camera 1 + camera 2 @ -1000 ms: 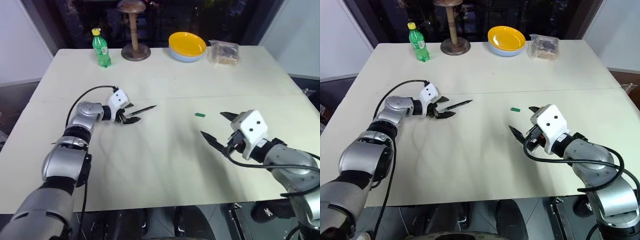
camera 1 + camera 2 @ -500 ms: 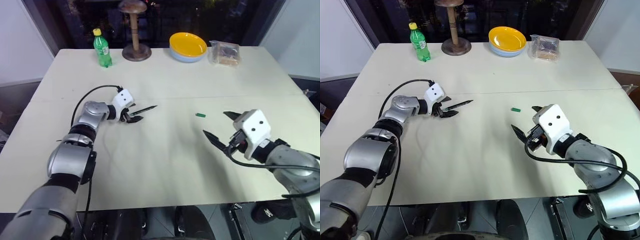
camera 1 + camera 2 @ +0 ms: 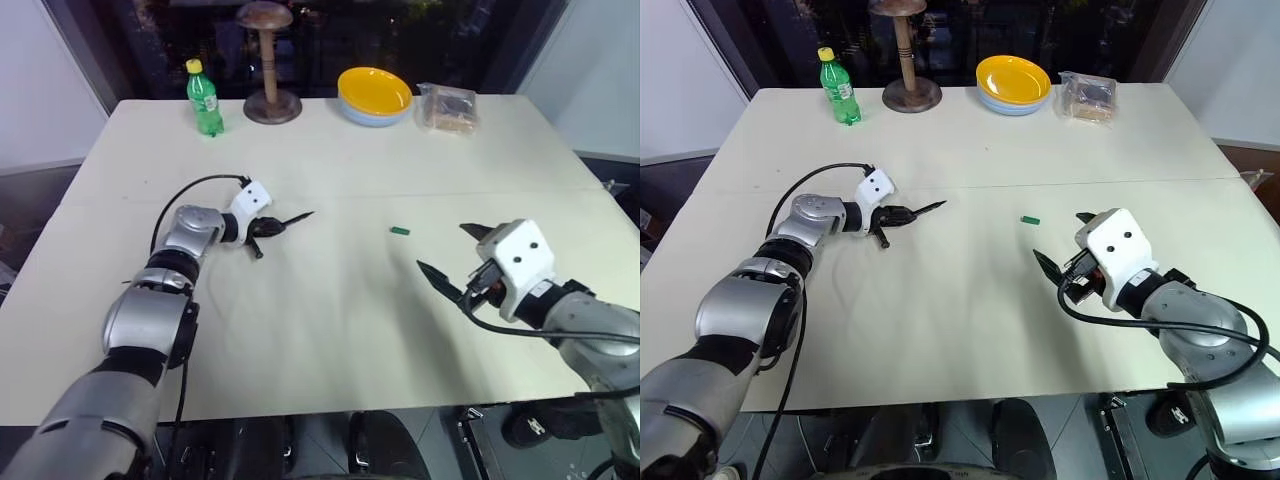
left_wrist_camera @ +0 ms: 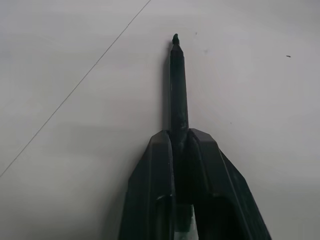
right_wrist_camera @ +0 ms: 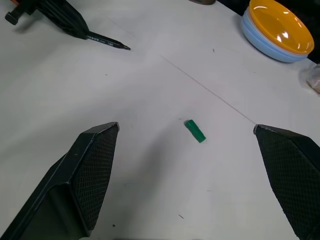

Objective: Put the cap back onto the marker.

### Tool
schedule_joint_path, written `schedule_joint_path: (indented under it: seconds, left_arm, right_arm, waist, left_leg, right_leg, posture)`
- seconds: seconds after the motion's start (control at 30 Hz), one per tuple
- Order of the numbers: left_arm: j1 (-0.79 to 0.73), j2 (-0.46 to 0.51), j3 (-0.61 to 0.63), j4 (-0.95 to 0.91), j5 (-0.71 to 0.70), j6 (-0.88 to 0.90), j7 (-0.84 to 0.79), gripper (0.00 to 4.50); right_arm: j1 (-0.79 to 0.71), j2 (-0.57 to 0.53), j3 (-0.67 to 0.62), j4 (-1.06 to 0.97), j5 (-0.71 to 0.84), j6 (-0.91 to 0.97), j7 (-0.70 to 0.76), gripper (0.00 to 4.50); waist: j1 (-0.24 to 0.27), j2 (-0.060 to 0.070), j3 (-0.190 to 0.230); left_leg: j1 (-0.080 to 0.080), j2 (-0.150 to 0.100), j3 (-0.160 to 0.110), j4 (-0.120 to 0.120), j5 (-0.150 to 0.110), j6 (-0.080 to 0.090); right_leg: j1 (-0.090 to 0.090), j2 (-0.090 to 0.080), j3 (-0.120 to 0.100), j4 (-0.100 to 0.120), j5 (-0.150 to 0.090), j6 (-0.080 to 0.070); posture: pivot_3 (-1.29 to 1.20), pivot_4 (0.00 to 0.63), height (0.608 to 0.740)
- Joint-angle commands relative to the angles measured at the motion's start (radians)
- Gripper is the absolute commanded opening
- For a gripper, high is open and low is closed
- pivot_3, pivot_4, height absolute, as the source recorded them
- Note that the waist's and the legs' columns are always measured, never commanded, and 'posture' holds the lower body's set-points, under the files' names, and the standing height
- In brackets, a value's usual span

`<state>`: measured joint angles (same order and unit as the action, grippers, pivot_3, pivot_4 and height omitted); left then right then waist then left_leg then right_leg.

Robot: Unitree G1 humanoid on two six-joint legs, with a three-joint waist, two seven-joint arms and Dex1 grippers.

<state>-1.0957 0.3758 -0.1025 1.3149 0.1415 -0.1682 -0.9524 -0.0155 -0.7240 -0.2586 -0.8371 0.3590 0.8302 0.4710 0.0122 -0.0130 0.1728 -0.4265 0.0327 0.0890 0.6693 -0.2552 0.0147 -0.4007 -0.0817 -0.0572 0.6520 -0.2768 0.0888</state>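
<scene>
I see a tiny bright green plastic cap on the pale cream table. The thin stick marker is dark, almost black. My two grippers have black fingers; one round bowl is yellow.

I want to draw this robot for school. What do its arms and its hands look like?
Both arms are shiny silver-grey metal with rounded segments and dark joints. Each ends in a white boxy wrist block with small dark dots, and black cables loop along it. The left gripper and the right gripper each have two pointed black fingers with a mesh-textured inner face.
</scene>
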Motion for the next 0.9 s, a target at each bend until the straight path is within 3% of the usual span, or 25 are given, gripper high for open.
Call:
schedule_joint_path:
  seconds: [0.03,0.27,0.53,0.67,0.9]
  left_arm:
    - [0.014,0.006,-0.017,0.027,0.041,0.024,0.007,0.02]
    - [0.000,0.021,-0.009,0.008,0.029,-0.025,-0.037,0.02]
    - [0.006,0.093,0.070,-0.119,-0.084,-0.089,-0.225,0.02]
    - [0.100,0.133,0.093,-0.334,-0.159,-0.010,-0.325,0.02]
    - [0.396,0.233,0.123,-0.931,-0.294,0.293,-0.330,0.02]
  right_arm:
    - [-0.002,-0.015,-0.040,-0.045,0.006,-0.003,0.001,4.50]
    - [-0.028,-0.037,-0.024,0.009,-0.001,-0.037,0.033,4.50]
    - [-0.168,-0.067,0.090,0.384,-0.057,-0.268,0.183,4.50]
    - [-0.277,-0.059,0.172,0.643,-0.103,-0.412,0.270,4.50]
    - [-0.501,-0.018,0.287,1.084,-0.186,-0.635,0.415,4.50]
  waist:
    - [0.000,-0.001,-0.001]
    - [0.000,-0.001,-0.001]
    - [-0.003,-0.002,0.000]
    - [-0.006,-0.002,0.000]
    - [-0.024,-0.001,0.001]
  left_leg:
    - [0.000,0.000,0.000,0.000,0.000,0.000]
    - [0.000,0.000,0.000,0.000,0.000,0.000]
    - [-0.002,0.000,0.001,-0.001,0.000,0.000]
    - [-0.002,0.000,0.003,0.000,0.000,0.000]
    - [-0.002,0.001,0.002,-0.001,0.000,0.000]
  right_leg:
    - [0.000,0.000,0.000,0.000,0.000,0.000]
    - [0.000,0.000,0.000,0.000,0.000,0.000]
    - [-0.003,0.000,0.000,0.000,0.000,0.000]
    - [-0.003,0.000,0.000,0.000,0.000,0.000]
    - [-0.003,0.000,0.001,0.000,0.000,0.000]
  posture:
    - [0.00,0.150,0.740]
    - [0.00,0.150,0.740]
    - [0.00,0.150,0.740]
    - [0.00,0.150,0.740]
    - [0.00,0.150,0.740]
